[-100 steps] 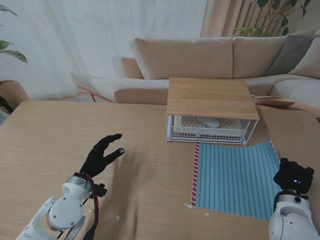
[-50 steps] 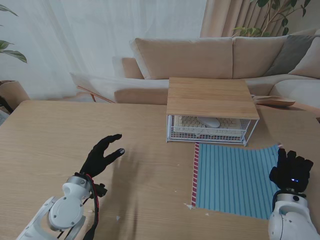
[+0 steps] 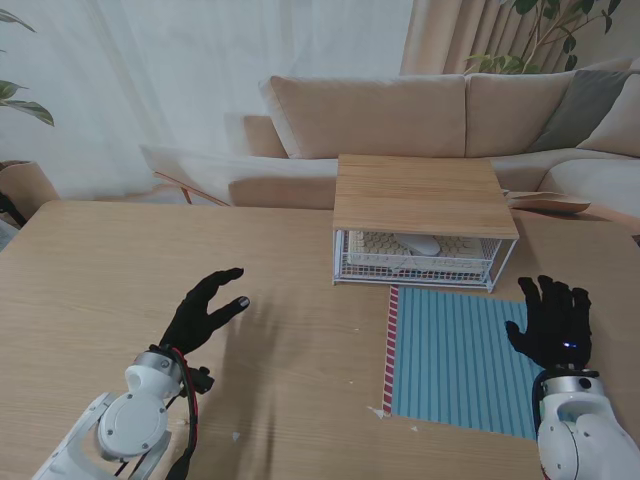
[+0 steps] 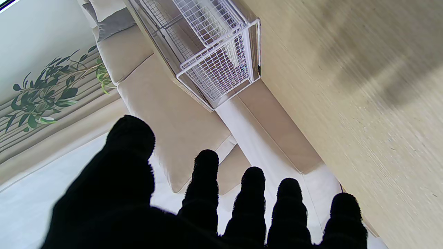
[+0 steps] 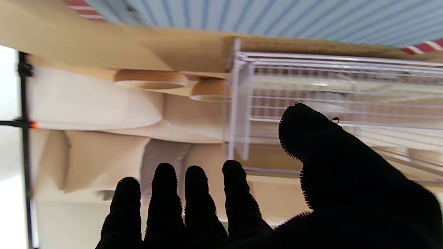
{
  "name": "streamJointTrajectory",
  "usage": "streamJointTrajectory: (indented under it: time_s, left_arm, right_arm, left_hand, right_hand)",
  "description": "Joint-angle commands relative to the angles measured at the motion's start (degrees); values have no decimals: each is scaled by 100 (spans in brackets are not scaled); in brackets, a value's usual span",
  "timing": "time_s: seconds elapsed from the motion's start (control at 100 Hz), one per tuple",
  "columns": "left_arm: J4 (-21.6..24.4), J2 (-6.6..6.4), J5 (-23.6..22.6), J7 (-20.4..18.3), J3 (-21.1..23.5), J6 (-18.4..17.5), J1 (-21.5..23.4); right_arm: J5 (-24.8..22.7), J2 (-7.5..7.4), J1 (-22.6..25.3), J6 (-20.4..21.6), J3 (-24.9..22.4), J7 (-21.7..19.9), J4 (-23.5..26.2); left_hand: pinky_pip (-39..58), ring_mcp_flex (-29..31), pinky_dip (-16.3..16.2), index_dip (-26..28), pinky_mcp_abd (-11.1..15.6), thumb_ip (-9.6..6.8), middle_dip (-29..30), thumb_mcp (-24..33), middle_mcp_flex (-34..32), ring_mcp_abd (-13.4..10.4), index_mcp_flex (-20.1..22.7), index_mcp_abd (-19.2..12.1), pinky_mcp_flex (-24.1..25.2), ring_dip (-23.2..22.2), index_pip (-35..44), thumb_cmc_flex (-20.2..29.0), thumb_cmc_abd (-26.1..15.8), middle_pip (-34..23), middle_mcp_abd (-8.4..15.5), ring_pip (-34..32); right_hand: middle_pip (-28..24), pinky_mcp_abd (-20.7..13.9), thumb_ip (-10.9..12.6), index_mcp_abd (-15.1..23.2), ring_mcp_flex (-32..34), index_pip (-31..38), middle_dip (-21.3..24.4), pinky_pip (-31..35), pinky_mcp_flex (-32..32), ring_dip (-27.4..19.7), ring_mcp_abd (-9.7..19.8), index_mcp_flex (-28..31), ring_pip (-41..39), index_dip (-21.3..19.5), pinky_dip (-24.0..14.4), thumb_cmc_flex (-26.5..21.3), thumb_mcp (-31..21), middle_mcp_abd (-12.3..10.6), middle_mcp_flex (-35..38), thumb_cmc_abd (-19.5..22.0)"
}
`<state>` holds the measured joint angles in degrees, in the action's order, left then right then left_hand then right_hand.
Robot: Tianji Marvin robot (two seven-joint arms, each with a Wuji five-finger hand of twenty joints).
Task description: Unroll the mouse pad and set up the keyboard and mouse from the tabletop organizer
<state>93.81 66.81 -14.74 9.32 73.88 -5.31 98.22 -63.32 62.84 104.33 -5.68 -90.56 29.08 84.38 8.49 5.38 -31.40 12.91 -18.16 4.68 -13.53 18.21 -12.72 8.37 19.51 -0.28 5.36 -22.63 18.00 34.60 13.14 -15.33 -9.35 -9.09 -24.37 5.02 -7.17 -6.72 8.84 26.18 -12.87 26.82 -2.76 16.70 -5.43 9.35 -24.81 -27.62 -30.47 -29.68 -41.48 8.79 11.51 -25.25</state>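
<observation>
The blue striped mouse pad with red-and-white edging lies flat on the light wooden table, just before the white wire organizer with a wooden top (keyboard and mouse inside). The right hand hovers spread at the pad's right edge; the left hand is splayed, holding nothing.

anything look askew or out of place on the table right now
Only slightly: the blue striped mouse pad with red-and-white edging lies a little crooked, its near edge slanting against the wooden table edge. The white wire organizer with a wooden top sits square, and nothing looks spilled or damaged.
</observation>
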Motion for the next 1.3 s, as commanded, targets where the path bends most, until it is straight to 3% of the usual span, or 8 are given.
streamJointTrajectory:
  time_s: [0.0,0.08,0.6,0.77,0.8,0.92,0.96,1.29]
  left_arm:
    - [10,30,14,-61,7,-21,7]
    - [8,33,19,-49,19,-28,7]
    - [4,40,34,-14,126,-100,24]
    - [18,45,51,4,186,-146,43]
    - [18,46,55,10,193,-154,43]
    - [-1,50,78,14,208,-166,31]
    - [-10,51,86,13,208,-162,26]
    - [-22,52,73,21,206,-139,14]
  right_arm:
    - [-93,-7,-23,60,92,-139,228]
    - [-98,-28,-69,328,166,-296,376]
    - [-87,-164,-641,964,1179,-1742,1164]
    - [181,-177,-1151,1021,1596,-2083,938]
    - [204,-179,-1251,1001,1670,-2107,867]
    - [441,-150,-1664,831,2001,-2125,534]
    - [514,-142,-1795,758,2110,-2151,433]
    - [891,-68,-2713,412,2820,-2078,-422]
  left_hand:
    - [-169,-226,-93,-45,25,-198,49,-114,132,-81,-113,-9,55,-83,-89,-84,-147,66,223,133]
    - [-170,-226,-94,-44,25,-198,47,-113,131,-82,-105,-3,55,-85,-85,-82,-146,62,221,134]
    - [-171,-216,-99,-36,21,-199,39,-90,130,-67,-121,65,49,-90,-70,-70,-137,48,225,116]
    - [-167,-213,-100,-30,14,-198,37,-76,130,-66,-122,82,35,-89,-57,-68,-131,45,226,110]
    - [-167,-213,-100,-29,14,-199,37,-69,130,-61,-121,88,35,-90,-55,-61,-132,44,220,108]
    - [-168,-212,-100,-23,14,-198,35,-57,129,-64,-119,87,35,-90,-42,-63,-120,41,227,103]
    - [-169,-217,-100,-22,19,-199,34,-51,130,-67,-122,93,36,-88,-41,-61,-119,40,224,106]
    - [-133,-213,-123,-17,-1,-201,37,5,132,-65,-137,88,-18,-86,-32,-50,-86,45,224,100]
  right_hand:
    - [12,-140,305,69,-186,18,-38,-311,55,-23,142,-48,15,31,-246,136,49,-141,-135,76]
    - [-569,-127,306,93,-188,47,-292,-365,265,105,122,50,-246,17,-378,140,-7,-106,-154,9]
    - [-1811,-191,262,54,301,35,-714,-90,808,281,20,497,-581,21,-604,285,-99,-88,-199,-136]
    - [-1793,-231,259,-17,330,-15,-664,379,624,280,21,484,-554,9,-405,274,-109,-68,-208,-136]
    - [-1790,-236,263,-22,342,-28,-652,795,537,289,17,487,-564,-15,43,263,-108,-65,-207,-145]
    - [-1794,-292,263,-74,362,-21,-653,1134,426,288,5,485,-561,-24,146,207,-154,-54,-201,-158]
    - [-1807,-301,242,-88,366,-18,-655,1423,360,291,4,484,-558,-6,498,230,-199,-54,-203,-163]
    - [-1893,-360,254,-111,402,27,-692,1736,306,318,10,477,-614,-5,532,169,-303,-51,-210,-185]
